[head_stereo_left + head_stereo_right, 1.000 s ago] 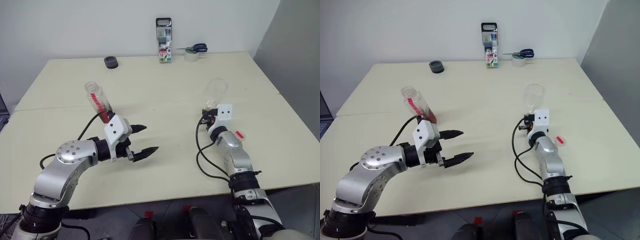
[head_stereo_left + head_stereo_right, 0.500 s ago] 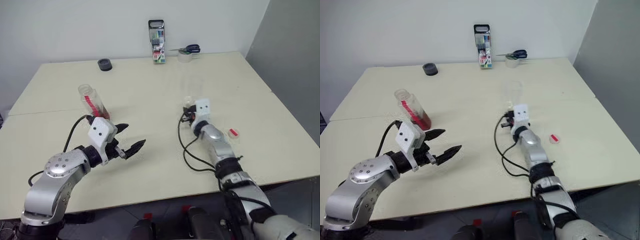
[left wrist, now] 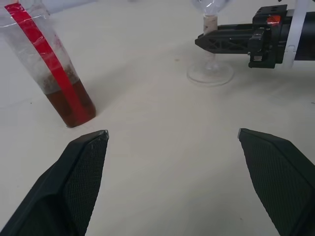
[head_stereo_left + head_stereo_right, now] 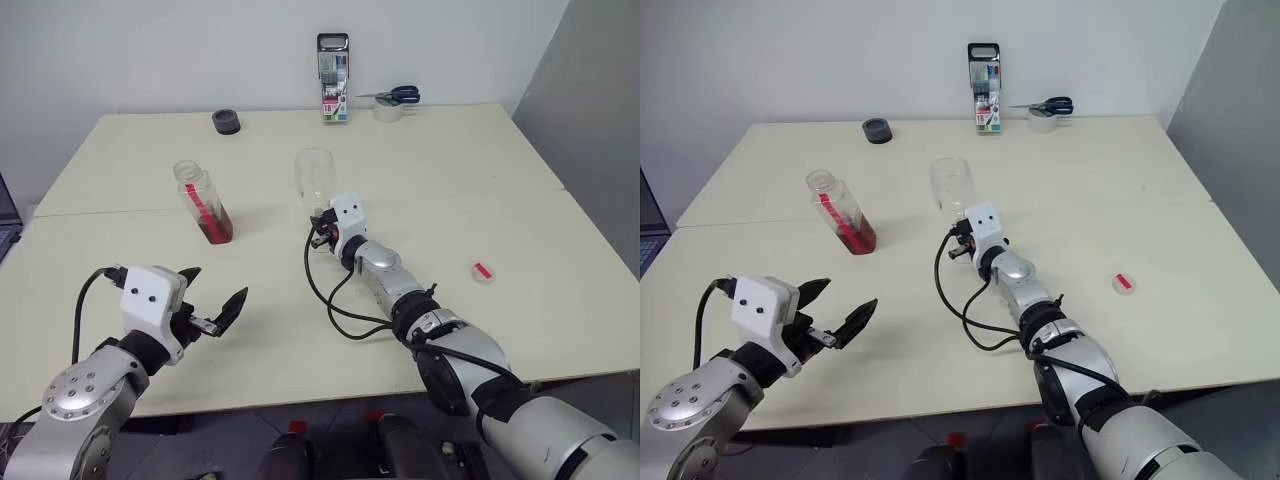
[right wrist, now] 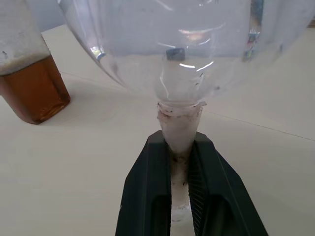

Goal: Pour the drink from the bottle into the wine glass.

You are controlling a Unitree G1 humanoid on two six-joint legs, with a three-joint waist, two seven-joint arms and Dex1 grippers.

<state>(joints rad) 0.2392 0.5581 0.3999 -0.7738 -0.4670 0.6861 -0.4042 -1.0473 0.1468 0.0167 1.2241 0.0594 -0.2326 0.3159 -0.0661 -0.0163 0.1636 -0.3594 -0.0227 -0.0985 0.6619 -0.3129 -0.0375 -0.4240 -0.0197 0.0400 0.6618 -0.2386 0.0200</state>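
You have the bottle [image 4: 203, 202] standing uncapped on the table, leaning slightly, a red strip down its side. The drink [image 4: 216, 227], reddish-brown, fills only its lowest part. The wine glass [image 4: 314, 178] stands upright just beside it, towards your right, bowl clear and empty, foot on the table, stem clamped between black fingers.

Clear glossy wine glass [image 5: 167, 59], cloudy white residue along stem; transparent plastic bottle [image 4: 203, 203], smeared inside, glossy red tape strip; translucent reddish-brown drink [image 3: 71, 103]; matt cream table [image 4: 520, 190], smooth; black fingers [image 3: 83, 172], fine cross-hatched texture, matt plastic look
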